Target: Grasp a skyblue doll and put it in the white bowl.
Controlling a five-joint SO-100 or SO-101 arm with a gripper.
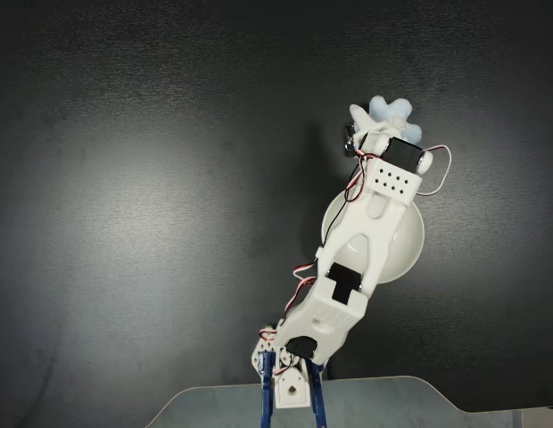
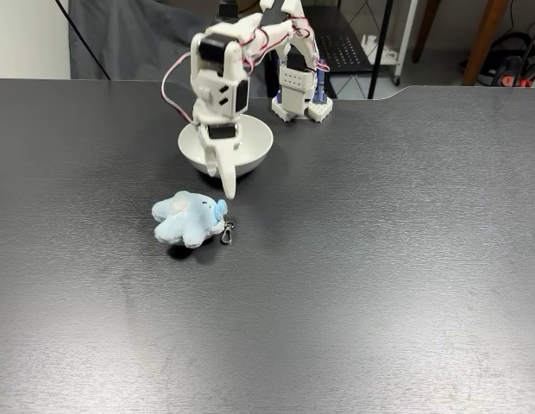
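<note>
The skyblue doll (image 2: 190,217) lies on the black table just in front of the white bowl (image 2: 254,147), its keyring (image 2: 227,233) trailing on the table at its right. My gripper (image 2: 227,190) points down in front of the bowl, just above and right of the doll's head and clear of it. Its fingers stand wide apart with nothing between them. In the other fixed view, looking straight down, the arm's wrist (image 1: 397,169) covers part of the doll (image 1: 392,111) and reaches over the bowl (image 1: 408,241).
The arm's base (image 2: 298,95) stands at the table's far edge behind the bowl. Dark table surface (image 2: 380,285) stretches wide to the left, right and front of the doll. Furniture legs and cables (image 2: 509,60) stand beyond the far edge.
</note>
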